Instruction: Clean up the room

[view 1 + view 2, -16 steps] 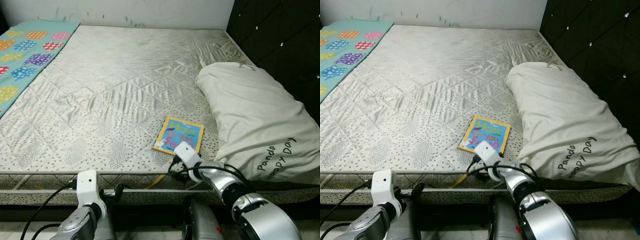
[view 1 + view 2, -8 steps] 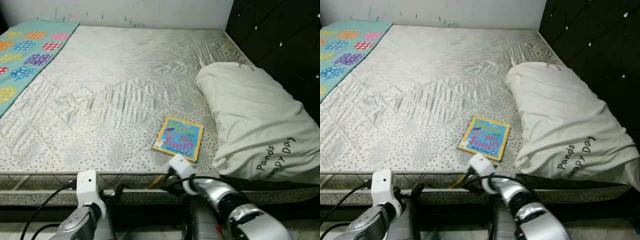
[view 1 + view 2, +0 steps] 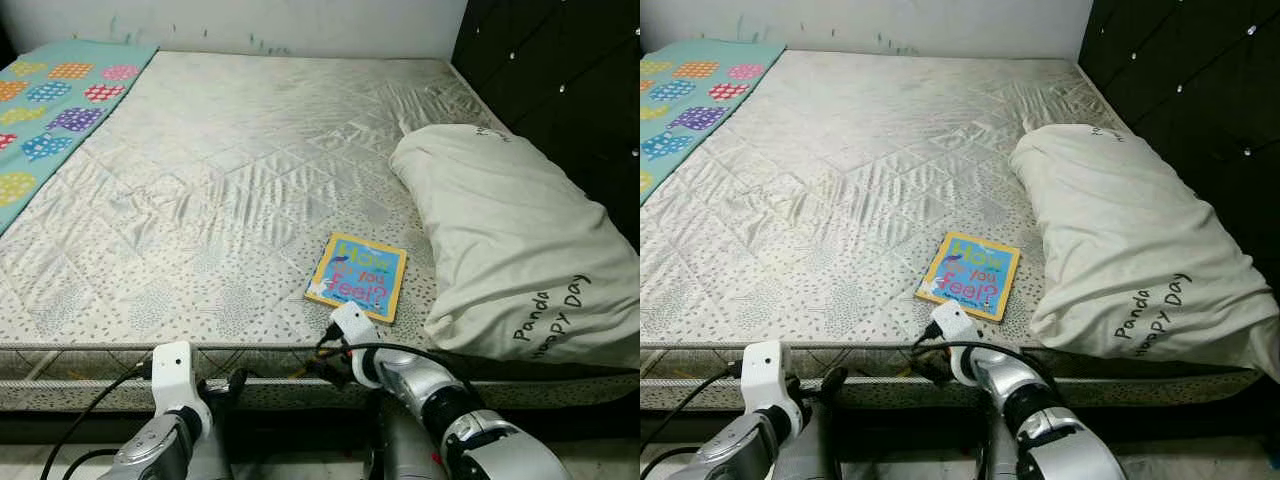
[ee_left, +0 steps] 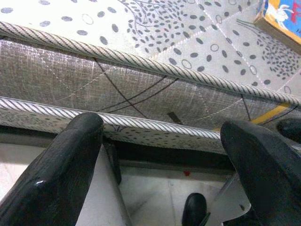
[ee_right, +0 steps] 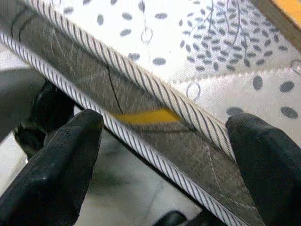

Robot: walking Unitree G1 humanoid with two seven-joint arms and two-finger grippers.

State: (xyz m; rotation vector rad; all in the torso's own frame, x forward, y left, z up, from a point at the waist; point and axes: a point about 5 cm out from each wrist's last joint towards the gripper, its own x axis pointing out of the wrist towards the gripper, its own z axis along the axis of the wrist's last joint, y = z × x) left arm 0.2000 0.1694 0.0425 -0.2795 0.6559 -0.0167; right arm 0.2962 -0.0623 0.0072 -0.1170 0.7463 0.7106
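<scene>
book [image 3: 357,276] flat on mattress [image 3: 230,180], lower centre, just left of pillow [image 3: 510,240] | right gripper [image 5: 164,160] fingers spread, at mattress edge below book | left gripper [image 4: 164,169] fingers apart, lower left, by mattress side

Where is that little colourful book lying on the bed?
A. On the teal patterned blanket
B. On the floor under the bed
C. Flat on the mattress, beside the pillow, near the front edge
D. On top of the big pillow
C: the book lies flat on the quilted mattress, just left of the pillow, close to the bed's front edge.
</scene>
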